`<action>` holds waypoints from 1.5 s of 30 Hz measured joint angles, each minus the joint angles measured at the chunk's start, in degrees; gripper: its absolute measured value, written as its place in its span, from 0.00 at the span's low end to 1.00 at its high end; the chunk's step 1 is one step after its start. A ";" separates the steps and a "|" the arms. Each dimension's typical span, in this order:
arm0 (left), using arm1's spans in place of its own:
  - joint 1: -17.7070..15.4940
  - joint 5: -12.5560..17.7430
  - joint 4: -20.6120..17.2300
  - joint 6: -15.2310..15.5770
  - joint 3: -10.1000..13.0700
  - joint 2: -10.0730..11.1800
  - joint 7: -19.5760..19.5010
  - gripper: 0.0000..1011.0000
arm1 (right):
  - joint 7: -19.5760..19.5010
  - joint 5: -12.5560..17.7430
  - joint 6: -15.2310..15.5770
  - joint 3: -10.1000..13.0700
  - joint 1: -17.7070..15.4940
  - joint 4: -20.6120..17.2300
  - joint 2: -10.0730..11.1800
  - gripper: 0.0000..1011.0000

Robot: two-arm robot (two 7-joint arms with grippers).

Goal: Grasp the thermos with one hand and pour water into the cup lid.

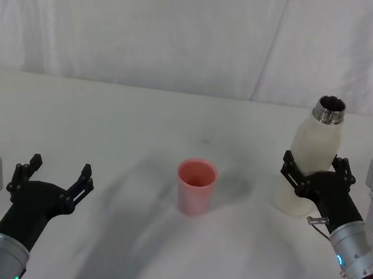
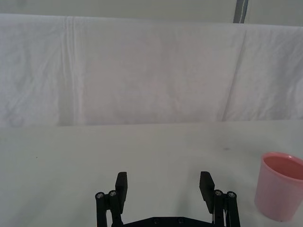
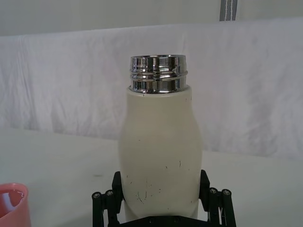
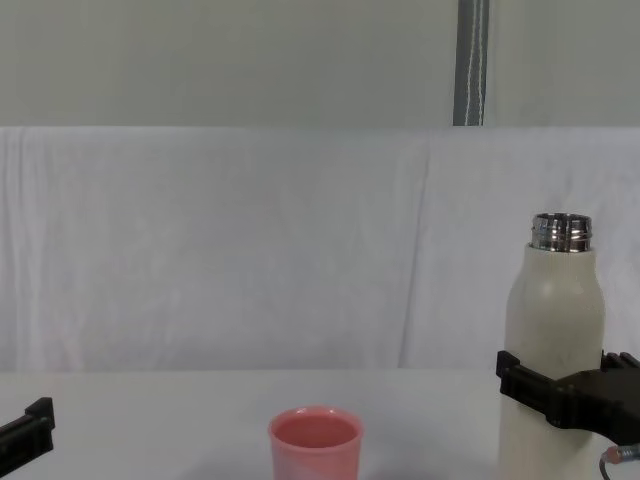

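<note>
Here the bottle stands upright on the white table, its steel neck uncapped, well to the right of the pink cup. The right gripper has its fingers on either side of the bottle's lower body. Far left of the cup, the left gripper hovers spread wide, holding nothing.

Both arms reach forward over the table
Left gripper hovers low, fingers spread; right gripper clasps the thermos, fingers at either side.
</note>
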 joint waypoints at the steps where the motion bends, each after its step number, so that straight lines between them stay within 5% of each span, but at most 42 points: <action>1: 0.00 0.00 0.00 0.00 0.00 0.00 0.00 0.99 | 0.00 0.00 0.00 0.00 0.00 0.00 0.00 0.94; 45: 0.00 0.00 0.00 0.00 0.00 0.00 0.00 0.99 | 0.02 0.53 0.09 0.33 -0.91 -1.16 0.11 0.99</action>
